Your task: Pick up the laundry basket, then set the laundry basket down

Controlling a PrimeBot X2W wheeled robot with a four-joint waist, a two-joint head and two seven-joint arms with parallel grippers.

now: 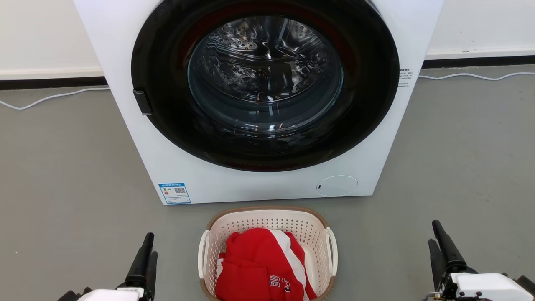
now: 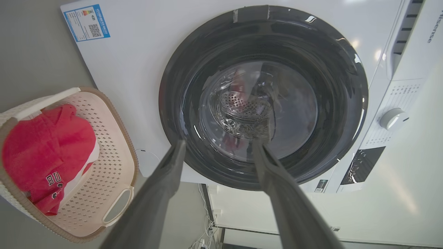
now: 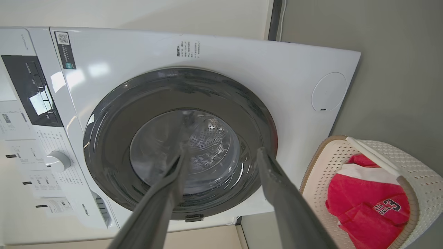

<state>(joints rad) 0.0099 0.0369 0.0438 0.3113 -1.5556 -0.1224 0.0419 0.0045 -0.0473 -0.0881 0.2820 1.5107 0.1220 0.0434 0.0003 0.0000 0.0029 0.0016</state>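
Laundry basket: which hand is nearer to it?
Left. The left hand is beside the laundry basket, near its left handle; the right hand sits farther out on the other side.

Gripper (image 2: pixel 218 142) facing the washer (image 2: pixel 138 52) door (image 2: pixel 332 103)
Its two fingers stand well apart, holding nothing. At left the basket (image 2: pixel 117 145) sits near the washer, a red garment (image 2: pixel 45 152) inside; a white dial (image 2: pixel 392 118) shows at right.

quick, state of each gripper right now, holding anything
left gripper: open, holding nothing
right gripper: open, holding nothing
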